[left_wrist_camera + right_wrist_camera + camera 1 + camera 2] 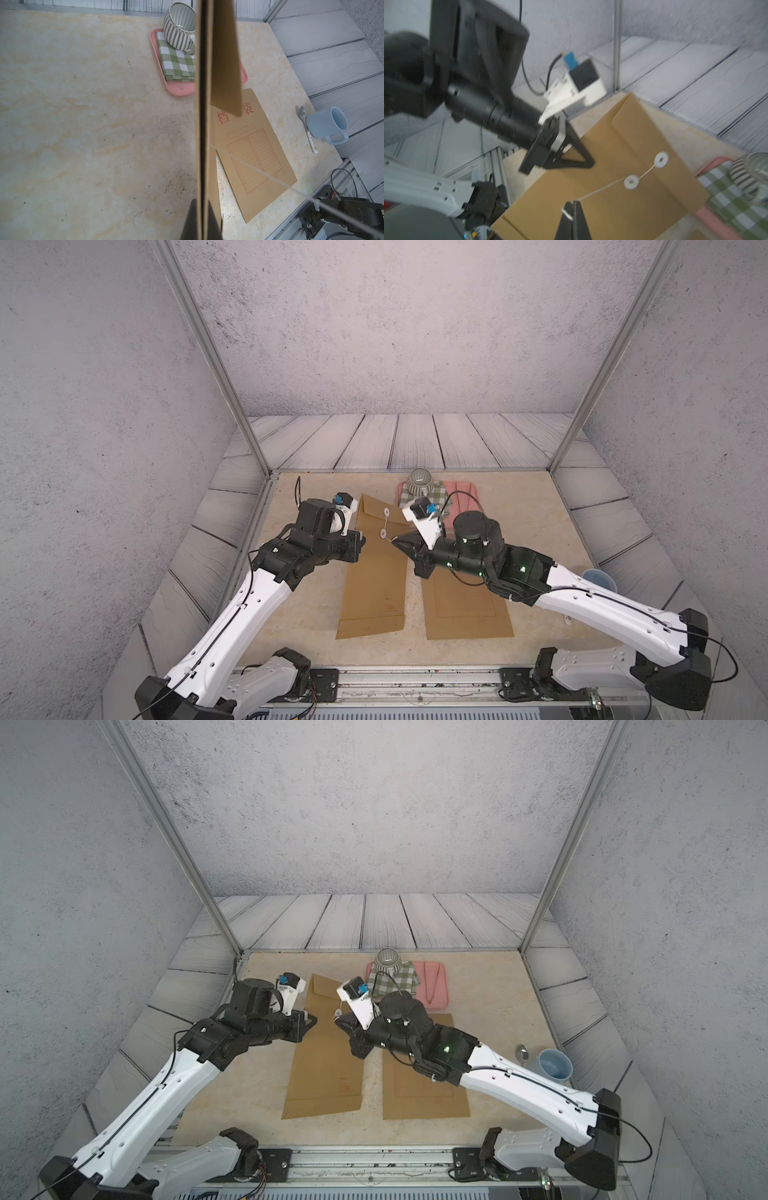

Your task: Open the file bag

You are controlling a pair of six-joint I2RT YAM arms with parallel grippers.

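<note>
- Pincer pair: left pincer (360,540) and right pincer (394,540) meet over mid-table, inside a booth of grey textured walls (374,344) with pale plank-pattern skirting (415,439).
- Table (299,614): mottled beige, stone-look top, scuffed. Some clutter stands close to the work. At the far edge is a pink tray (471,493) bearing a checked cloth (397,977) and a striped cup (419,481); at the right are a blue mug (555,1065) and a spoon (522,1052).
- File bag (374,585): brown, with its long axis running from the near edge toward the far edge of the table and its closure at the far end. The near end rests on the table; the far end appears raised. A second bag (465,605) lies flat just to its right.
- Grip of left pincer: clamped on the file bag's left long edge, which shows edge-on between its fingers in the left wrist view.
- Grip of right pincer: pinched tight on the string (602,191), with no gap between the jaws.
- Governing relation: the string runs taut from the upper disc (661,159) on the flap, past the lower disc (631,182), to the right pincer, which lies off the discs toward the bag's right edge. The right arm is nearer the closure, so unwinding probably falls to it.
</note>
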